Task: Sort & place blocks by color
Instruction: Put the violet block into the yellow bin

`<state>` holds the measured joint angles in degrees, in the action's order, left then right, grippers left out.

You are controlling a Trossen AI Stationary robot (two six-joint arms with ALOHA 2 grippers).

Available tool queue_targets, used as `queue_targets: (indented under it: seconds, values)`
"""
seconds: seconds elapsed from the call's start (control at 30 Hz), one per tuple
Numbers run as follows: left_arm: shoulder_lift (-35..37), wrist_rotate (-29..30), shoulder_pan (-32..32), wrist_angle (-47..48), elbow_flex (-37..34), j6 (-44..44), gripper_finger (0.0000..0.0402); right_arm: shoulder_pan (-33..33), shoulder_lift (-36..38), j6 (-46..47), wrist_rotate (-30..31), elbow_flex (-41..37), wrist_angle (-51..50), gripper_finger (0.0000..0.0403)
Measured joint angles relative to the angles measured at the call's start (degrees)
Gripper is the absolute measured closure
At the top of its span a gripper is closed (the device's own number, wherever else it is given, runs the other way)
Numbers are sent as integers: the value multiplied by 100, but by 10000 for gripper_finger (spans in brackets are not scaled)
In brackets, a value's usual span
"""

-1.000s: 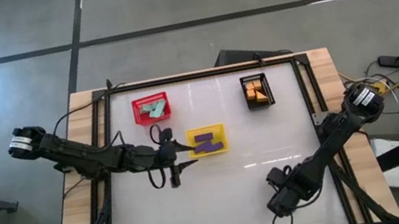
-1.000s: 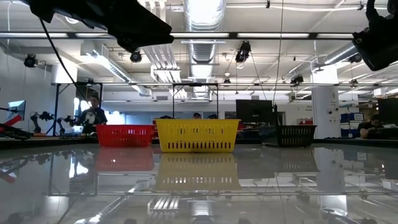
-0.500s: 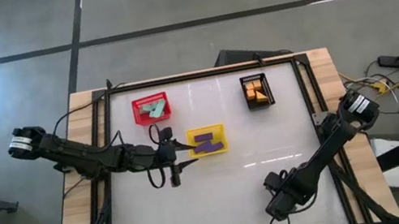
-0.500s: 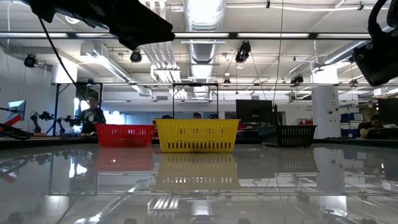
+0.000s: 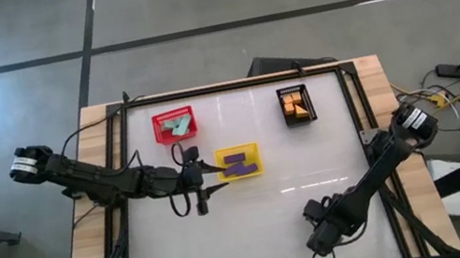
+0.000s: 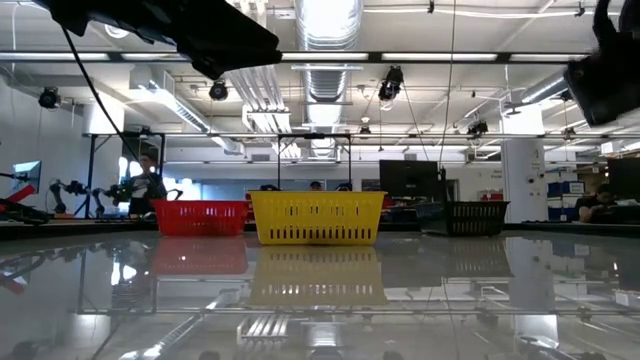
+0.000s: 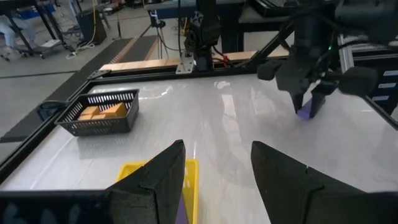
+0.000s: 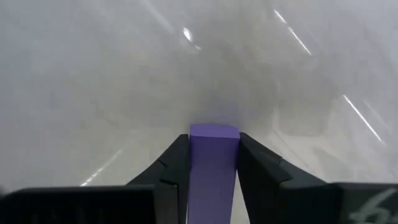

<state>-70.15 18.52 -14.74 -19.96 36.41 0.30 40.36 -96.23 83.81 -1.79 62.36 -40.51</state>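
Three mesh baskets sit on the white bench (image 5: 257,229). The red basket (image 5: 174,125) holds teal-green blocks (image 5: 177,123), the black basket (image 5: 296,105) holds orange blocks (image 5: 296,106), and the yellow basket (image 5: 239,162) holds purple blocks (image 5: 238,164). In the high view the red one is at the far left, the black one at the far right, and the yellow one lies nearer the middle, between and in front of them.

The right gripper (image 5: 319,244) hangs over the near right part of the bench, well apart from all three baskets. Its jaws are clenched on a purple block (image 8: 213,168), which stands up between the two fingers (image 8: 171,174) in the right wrist view, with bare white surface beyond it. The left wrist view shows the same block (image 7: 305,112) as a small purple tip at the end of the right gripper (image 7: 306,107), close above the bench; whether it touches the surface cannot be told.

The left gripper (image 5: 202,200) waits just beside the yellow basket, at its left side in the high view. Its jaws are spread with nothing between them, and its wrist camera looks over the yellow basket (image 7: 152,177) toward the black basket (image 7: 99,115).

In the low view the red (image 6: 201,215), yellow (image 6: 317,218) and black (image 6: 462,216) baskets line up across the bench, and a person (image 6: 148,186) shows in the room behind.
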Motion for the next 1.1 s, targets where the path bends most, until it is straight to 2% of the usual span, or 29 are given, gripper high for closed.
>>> queue_targets:
  seconds: [0.17,0.33,0.73,0.87,0.97,1.1]
  values:
    - [0,-2,0,-97,-1,0,233,-56,403,-767,801,112,127,315]
    - [0,-2,0,-206,-7,2,233,-397,729,-2358,1432,-11,1134,315]
    - [0,-6,-5,-497,-3,-2,233,-1426,920,-7212,1560,-119,4012,315]
    - [0,-50,-13,-549,-5,-152,233,-1530,1067,-8778,1276,-119,5250,315]
    - [0,-50,-36,-554,-12,-395,233,-1587,1244,-9524,1078,-120,5861,315]
    - [-67,-52,-97,-672,-7,-633,233,-1665,1435,-9987,1077,-243,6595,315]
